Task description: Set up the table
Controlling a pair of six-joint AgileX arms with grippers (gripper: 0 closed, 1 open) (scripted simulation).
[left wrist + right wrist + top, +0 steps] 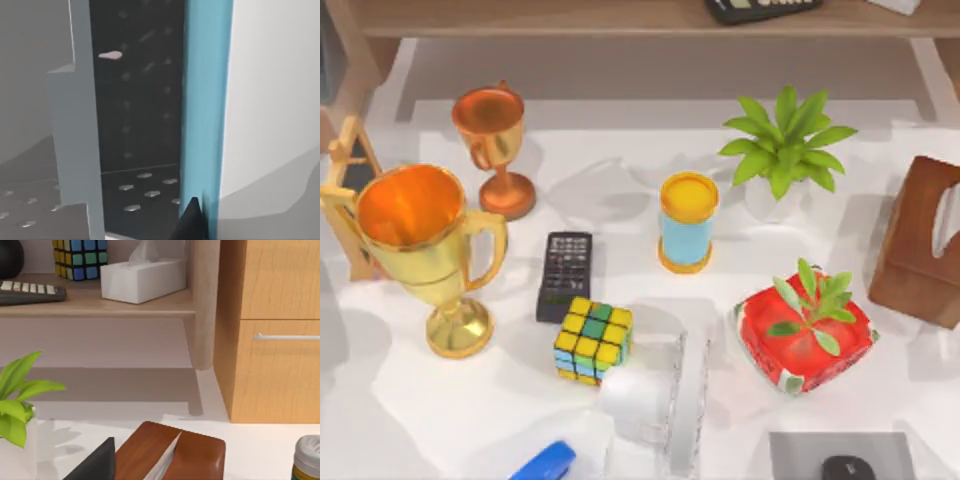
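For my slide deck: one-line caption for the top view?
Cluttered white table: gold trophy, copper trophy, remote, puzzle cube, capped blue cylinder.

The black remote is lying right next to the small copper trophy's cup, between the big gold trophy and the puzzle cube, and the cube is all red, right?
Not quite. In the top view, the cube is yellow, green and blue, not all red.

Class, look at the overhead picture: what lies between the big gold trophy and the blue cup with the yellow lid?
In the top view, a black remote lies flat on the table between the trophy and the cup.
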